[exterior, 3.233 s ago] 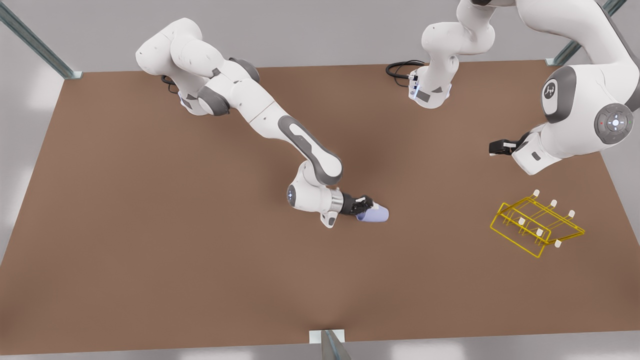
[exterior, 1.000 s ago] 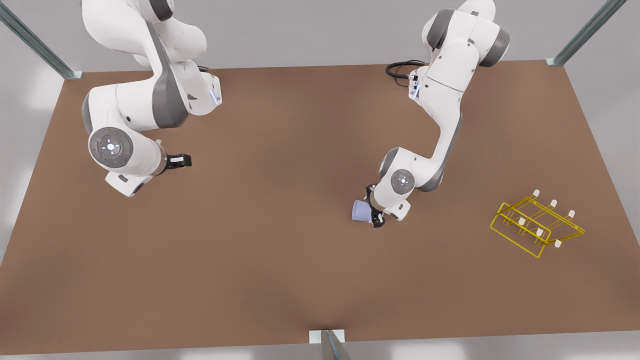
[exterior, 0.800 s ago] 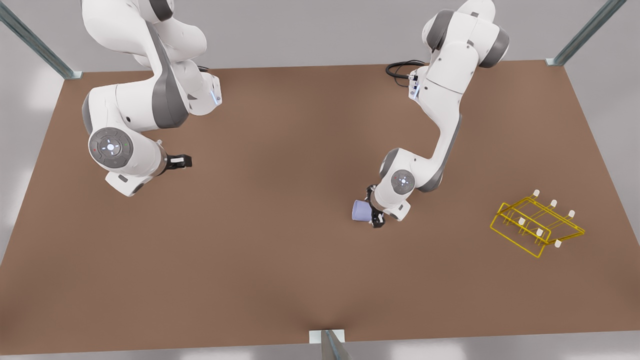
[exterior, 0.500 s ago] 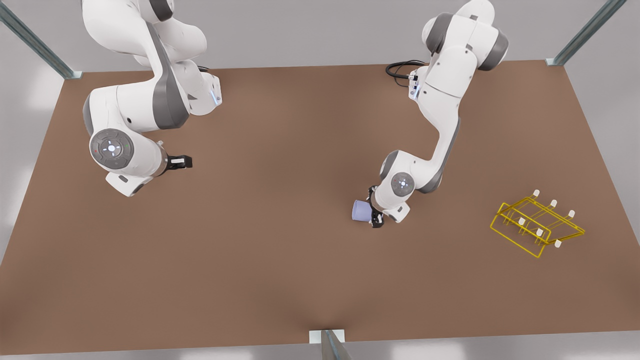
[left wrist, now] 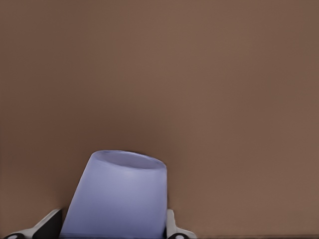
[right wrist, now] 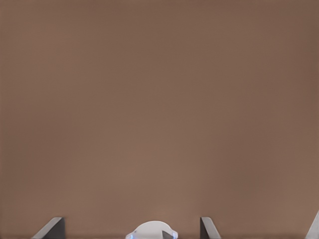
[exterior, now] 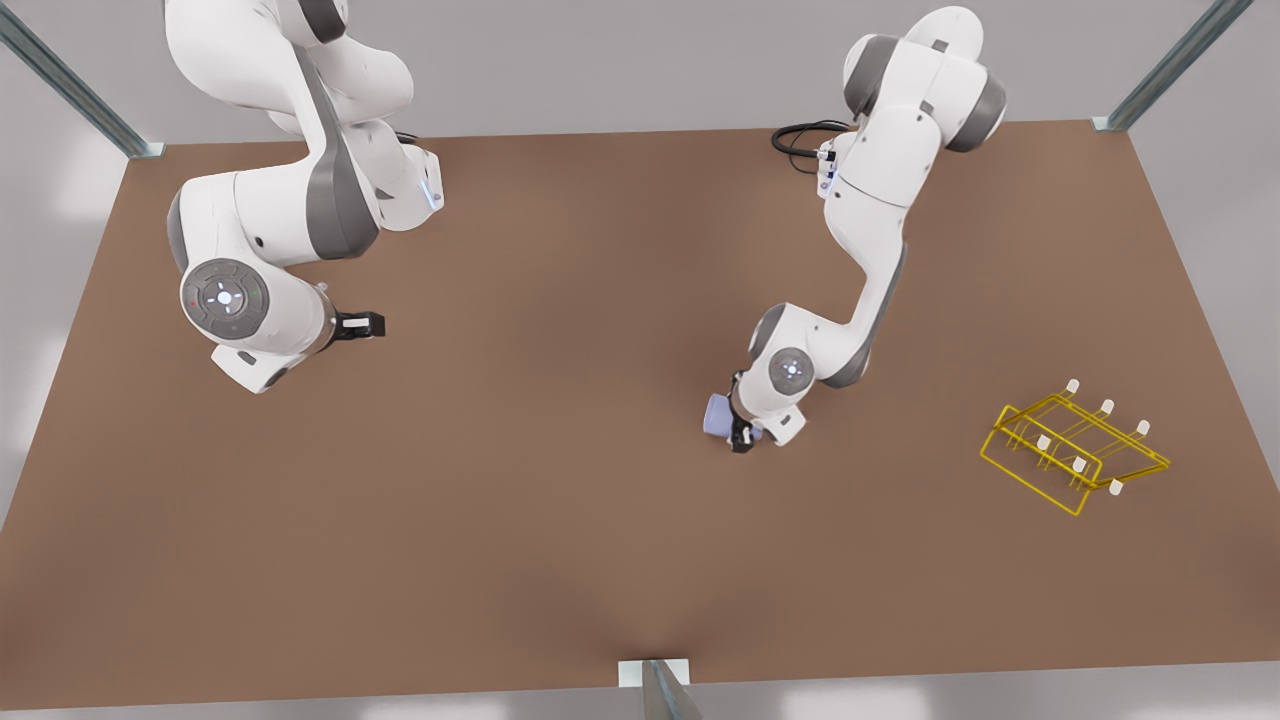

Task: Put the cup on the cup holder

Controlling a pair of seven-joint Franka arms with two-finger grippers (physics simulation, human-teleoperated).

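The lavender-blue cup (exterior: 716,415) hangs just above the brown table near its middle, lying sideways, with my left gripper (exterior: 738,430) shut on it. In the left wrist view the cup (left wrist: 119,191) sits between the two fingertips (left wrist: 172,228), its narrow closed end pointing away. The yellow wire cup holder (exterior: 1052,437) with cream-capped prongs stands on the table at the front view's right, well apart from the cup. At the front view's left my right gripper (exterior: 366,323) waits open above the table, holding nothing; its fingertips (right wrist: 52,226) stand wide apart.
The brown table (exterior: 520,520) is bare between cup and cup holder. A black cable (exterior: 800,135) loops at the far edge by the left arm's base. A metal post (exterior: 655,688) stands at the near edge and struts at the far corners.
About three seconds ago the arm at the front view's left held the cup; it has since drawn back. The left gripper now has it, and its wrist has turned over the cup, partly covering it.
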